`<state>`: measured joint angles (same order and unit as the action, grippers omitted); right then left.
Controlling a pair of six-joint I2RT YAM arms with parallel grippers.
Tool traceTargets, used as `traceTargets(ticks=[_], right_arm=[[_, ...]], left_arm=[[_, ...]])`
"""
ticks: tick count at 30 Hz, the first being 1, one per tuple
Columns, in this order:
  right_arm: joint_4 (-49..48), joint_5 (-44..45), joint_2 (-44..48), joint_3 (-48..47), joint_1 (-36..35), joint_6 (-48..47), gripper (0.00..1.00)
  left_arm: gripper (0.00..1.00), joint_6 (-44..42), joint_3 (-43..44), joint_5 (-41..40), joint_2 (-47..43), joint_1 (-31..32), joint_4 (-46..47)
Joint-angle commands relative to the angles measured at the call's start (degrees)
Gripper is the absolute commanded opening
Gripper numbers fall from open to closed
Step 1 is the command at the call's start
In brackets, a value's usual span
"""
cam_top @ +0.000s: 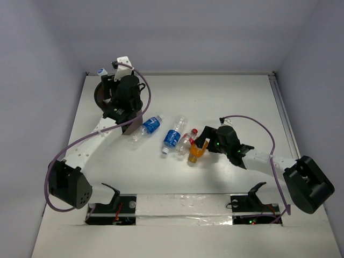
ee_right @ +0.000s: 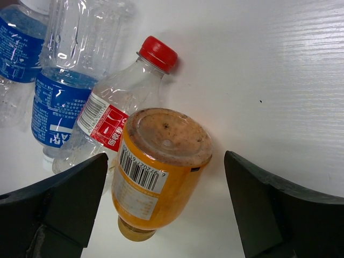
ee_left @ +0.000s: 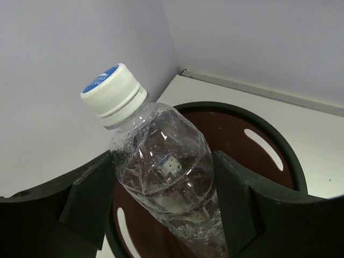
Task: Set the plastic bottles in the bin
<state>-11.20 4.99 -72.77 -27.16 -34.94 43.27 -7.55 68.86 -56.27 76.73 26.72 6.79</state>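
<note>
The left gripper (ee_left: pixel 164 204) clenches a clear white-capped bottle (ee_left: pixel 161 161) above the bin (ee_left: pixel 279 148), cap end pointing up and away. The right gripper (ee_right: pixel 165 177) is spread wide astride the orange bottle (ee_right: pixel 153 183), which apparently lies on the tabletop (ee_right: pixel 269 80), base toward the wrist.

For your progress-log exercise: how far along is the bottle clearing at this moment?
Done: no bottle shows in the dark brown round bin's visible part. In hand: the left gripper holds a clear white-capped plastic bottle above it; the open right gripper straddles the orange white-labelled bottle. Left: that one, the red-capped clear bottle and two blue-labelled bottles on the table.
</note>
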Motion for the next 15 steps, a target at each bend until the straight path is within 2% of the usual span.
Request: traceTargets(ticks=[1, 2, 3, 5, 6, 9, 14, 15], right_arm=[[-3.6, 1.2, 0.5, 0.3, 0.0, -0.8, 0.93], [-3.7, 1.1, 0.3, 0.0, 0.0, -0.8, 0.93], [-3.7, 1.1, 0.1, 0.0, 0.0, -0.6, 0.92], [-4.0, 1.3, -0.3, -0.1, 0.0, -0.3, 0.88], [-4.0, 1.6, -0.4, -0.1, 0.0, -0.1, 0.88], [-3.0, 3.2, 0.7, 0.2, 0.0, -0.1, 0.83], [-1.6, 4.8, 3.5, 1.1, 0.0, 0.0, 0.76], [-1.4, 4.8, 4.2, 1.1, 0.0, 0.0, 0.71]], left_arm=[[0.51, 0.0, -1.6, -1.2, -0.3, -0.2, 4.8], [0.56, 0.9, -2.2, -0.6, -0.3, -0.2, 4.6], [0.69, 1.5, -2.3, -0.6, -0.3, -0.2, 3.7], [0.81, 4.1, -2.0, -0.2, -0.4, -0.2, 0.8], [0.9, 4.7, -1.8, 0.1, -0.6, -0.2, -0.1], [0.97, 7.3, -0.7, 1.3, -2.2, -0.2, -4.2], [0.98, 13.1, 0.0, 7.9, -7.2, -0.2, -8.4], [0.98, 14.0, 0.7, 9.1, -7.9, -0.2, -10.4]])
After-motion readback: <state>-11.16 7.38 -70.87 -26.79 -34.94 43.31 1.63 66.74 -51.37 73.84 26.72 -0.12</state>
